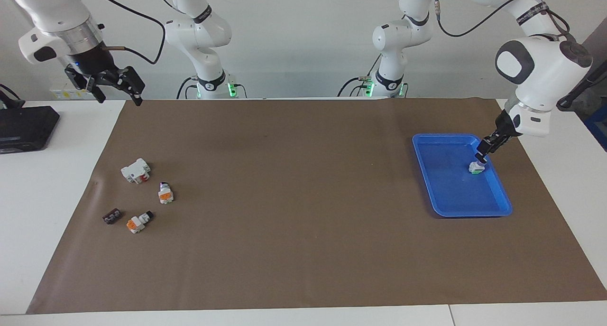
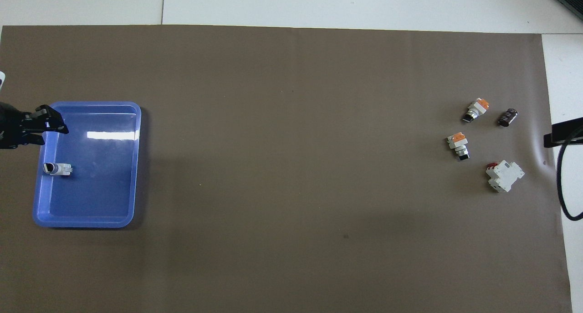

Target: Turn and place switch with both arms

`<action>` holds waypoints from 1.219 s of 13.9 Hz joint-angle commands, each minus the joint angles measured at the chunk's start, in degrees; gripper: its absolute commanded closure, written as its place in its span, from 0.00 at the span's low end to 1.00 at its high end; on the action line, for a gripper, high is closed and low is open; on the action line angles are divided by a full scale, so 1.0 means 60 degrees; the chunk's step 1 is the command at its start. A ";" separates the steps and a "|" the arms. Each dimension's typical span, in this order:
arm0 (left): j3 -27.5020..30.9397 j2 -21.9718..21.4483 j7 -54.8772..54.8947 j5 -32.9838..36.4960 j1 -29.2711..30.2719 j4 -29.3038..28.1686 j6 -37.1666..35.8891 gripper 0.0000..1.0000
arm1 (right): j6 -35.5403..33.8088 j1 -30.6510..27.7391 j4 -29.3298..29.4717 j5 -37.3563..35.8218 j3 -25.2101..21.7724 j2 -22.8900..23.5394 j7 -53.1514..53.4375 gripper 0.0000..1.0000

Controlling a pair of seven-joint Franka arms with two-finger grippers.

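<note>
Two switches with orange faces lie on the brown mat toward the right arm's end: one [image 1: 165,193] [image 2: 457,144] nearer to the robots, the other [image 1: 137,222] [image 2: 477,109] farther from them. A third small white piece with a dark knob and a greenish face [image 1: 476,167] [image 2: 58,168] lies in the blue tray [image 1: 495,207] [image 2: 91,219] toward the left arm's end. My left gripper [image 1: 482,154] [image 2: 45,128] hangs well above the tray, off to one side of that piece, fingers apart and empty. My right gripper [image 1: 119,97] is open and empty, raised high over the middle of the mat's right-arm end.
A larger white block with a red mark [image 1: 136,170] [image 2: 503,175] lies nearer to the robots than the two switches. A small dark-brown piece [image 1: 112,216] [image 2: 508,117] lies beside the farther switch. A black box [image 1: 26,126] sits off the mat at the right arm's end.
</note>
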 commanded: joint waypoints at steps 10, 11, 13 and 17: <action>-0.0098 0.1167 0.1392 0.0551 -0.1809 0.4884 -0.4701 0.43 | -0.0185 -0.0082 0.0154 -0.0519 0.0435 0.0099 -0.1038 0.00; -0.0040 0.1153 0.1421 0.0551 -0.1765 0.5105 -0.5052 0.43 | -0.0170 -0.0082 0.0154 -0.0549 0.0436 0.0099 -0.1038 0.00; -0.0054 0.1051 0.2134 0.0536 -0.1197 0.5283 -0.5624 0.43 | -0.0155 -0.0096 0.0169 -0.0506 0.0436 0.0099 -0.0936 0.00; -0.0083 0.0436 0.3076 0.0507 -0.0593 0.4890 -0.5497 0.45 | -0.0155 -0.0096 0.0169 -0.0359 0.0465 0.0099 -0.0365 0.00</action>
